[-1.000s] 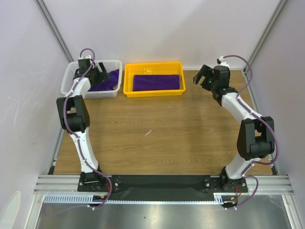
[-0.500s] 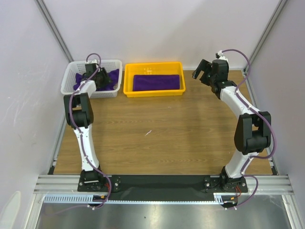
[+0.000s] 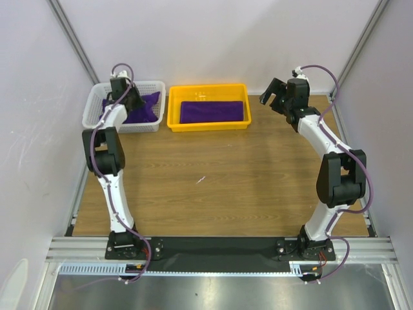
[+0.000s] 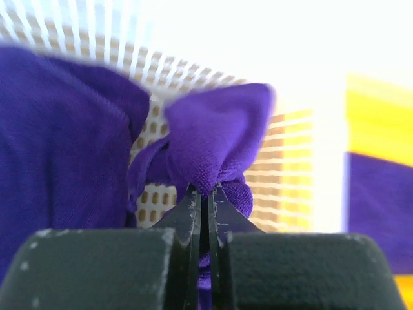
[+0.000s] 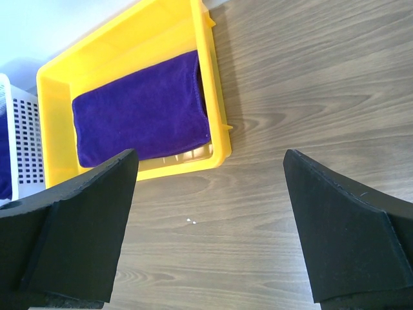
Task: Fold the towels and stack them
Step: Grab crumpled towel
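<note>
The left hand (image 4: 205,194), upper left of the overhead view, is clamped on a raised fold of a purple towel (image 4: 216,135) in the white basket (image 3: 122,127). A folded towel (image 3: 214,111) lies in the yellow tray (image 3: 206,126). The right hand (image 5: 206,219) hangs wide open above the worktop (image 3: 219,187). The cloth looks soft, light and limp, so it will likely drape and is best taken by a corner.

One yellow tray (image 3: 208,123) holds one folded towel (image 3: 214,111); one white basket (image 3: 145,126) holds crumpled purple towels (image 3: 147,108), their number unclear.
</note>
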Action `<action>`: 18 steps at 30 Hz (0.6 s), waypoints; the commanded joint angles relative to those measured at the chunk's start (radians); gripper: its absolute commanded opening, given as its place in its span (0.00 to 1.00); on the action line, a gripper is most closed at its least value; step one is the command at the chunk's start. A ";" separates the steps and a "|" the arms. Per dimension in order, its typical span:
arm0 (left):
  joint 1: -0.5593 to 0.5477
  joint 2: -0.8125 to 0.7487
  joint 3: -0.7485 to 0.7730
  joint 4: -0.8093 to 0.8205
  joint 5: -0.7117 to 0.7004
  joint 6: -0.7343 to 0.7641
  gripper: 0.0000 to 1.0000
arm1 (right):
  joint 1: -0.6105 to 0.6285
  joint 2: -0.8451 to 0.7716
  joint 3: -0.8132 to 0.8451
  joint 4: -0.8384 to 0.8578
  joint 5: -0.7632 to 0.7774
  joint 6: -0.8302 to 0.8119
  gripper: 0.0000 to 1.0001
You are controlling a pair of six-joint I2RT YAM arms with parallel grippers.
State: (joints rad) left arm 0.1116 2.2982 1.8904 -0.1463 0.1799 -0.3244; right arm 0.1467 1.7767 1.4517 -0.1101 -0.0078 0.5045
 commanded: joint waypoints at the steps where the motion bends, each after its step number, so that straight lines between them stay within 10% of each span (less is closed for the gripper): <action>1: -0.004 -0.267 0.018 0.019 0.030 0.045 0.00 | 0.011 -0.031 0.036 0.003 -0.011 0.014 1.00; 18: -0.187 -0.928 -0.260 -0.148 0.240 -0.036 0.00 | 0.013 -0.388 -0.129 -0.189 -0.018 -0.040 1.00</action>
State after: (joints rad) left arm -0.0185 1.4143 1.6875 -0.2302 0.3531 -0.3340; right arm 0.1596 1.4559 1.3430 -0.2501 -0.0200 0.4957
